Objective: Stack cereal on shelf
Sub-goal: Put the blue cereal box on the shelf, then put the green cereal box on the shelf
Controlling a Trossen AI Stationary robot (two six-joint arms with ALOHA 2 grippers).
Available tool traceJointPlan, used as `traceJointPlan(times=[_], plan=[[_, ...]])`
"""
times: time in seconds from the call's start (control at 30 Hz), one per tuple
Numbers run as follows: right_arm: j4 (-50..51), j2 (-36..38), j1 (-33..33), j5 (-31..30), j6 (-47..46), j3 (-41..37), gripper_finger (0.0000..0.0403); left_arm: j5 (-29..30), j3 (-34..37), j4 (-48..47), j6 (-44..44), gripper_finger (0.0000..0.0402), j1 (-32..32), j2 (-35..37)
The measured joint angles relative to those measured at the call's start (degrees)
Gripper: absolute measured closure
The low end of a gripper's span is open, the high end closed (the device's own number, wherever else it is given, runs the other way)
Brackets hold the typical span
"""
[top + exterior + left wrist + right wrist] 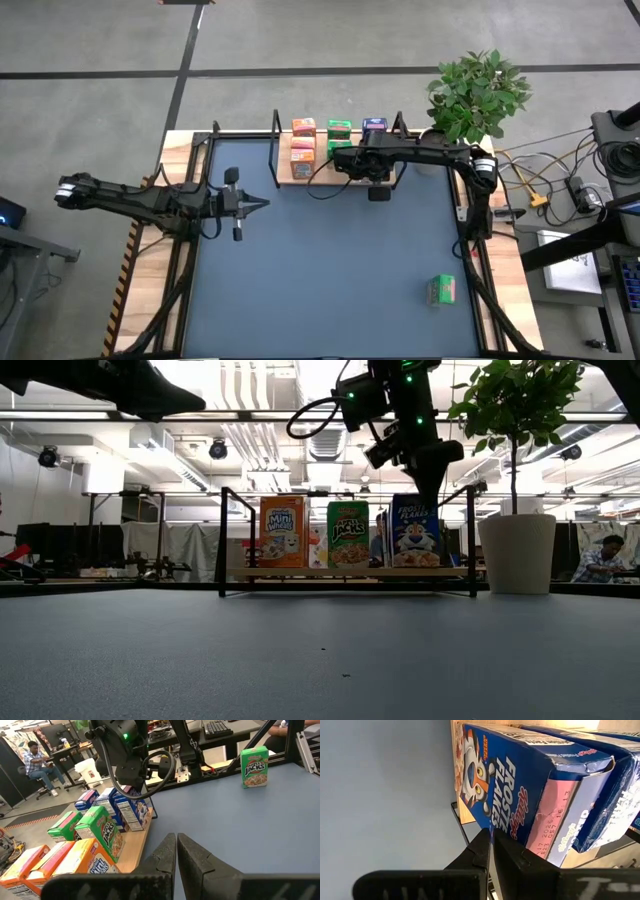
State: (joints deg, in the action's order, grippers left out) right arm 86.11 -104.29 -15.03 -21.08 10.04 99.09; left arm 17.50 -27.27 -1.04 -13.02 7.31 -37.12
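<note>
Right jaws [490,851] shut, just beside front blue cereal box [520,795] — on shelf [310,176]

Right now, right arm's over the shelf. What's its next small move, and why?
Probably keep the right gripper at the shelf and open its jaws. Its fingers look closed and empty against the front blue box, which already stands in its row. The left gripper waits mid-table.

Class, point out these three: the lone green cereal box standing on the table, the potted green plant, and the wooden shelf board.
Lone green cereal box [441,290]: high view, top face.
Potted green plant [517,552]: low view, white pot.
Wooden shelf board [300,572]: low view, front edge.
</note>
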Motion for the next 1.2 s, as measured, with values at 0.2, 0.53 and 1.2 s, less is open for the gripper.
traceJointPlan(times=[0.2,0.53,1.2], plan=[[0.6,0.0,0.0,0.0,0.0,0.0,0.0390,0.0,0.0,0.0,0.0,0.0402,0.0,0.0],[0.6,0.0,0.7,0.1,-1.8,0.0,0.0390,0.0,0.0,-0.2,0.0,0.0402,0.0,0.0],[-4.4,10.0,11.7,14.0,-24.7,0.2,0.0390,0.0,0.0,-0.3,0.0,0.0402,0.0,0.0]])
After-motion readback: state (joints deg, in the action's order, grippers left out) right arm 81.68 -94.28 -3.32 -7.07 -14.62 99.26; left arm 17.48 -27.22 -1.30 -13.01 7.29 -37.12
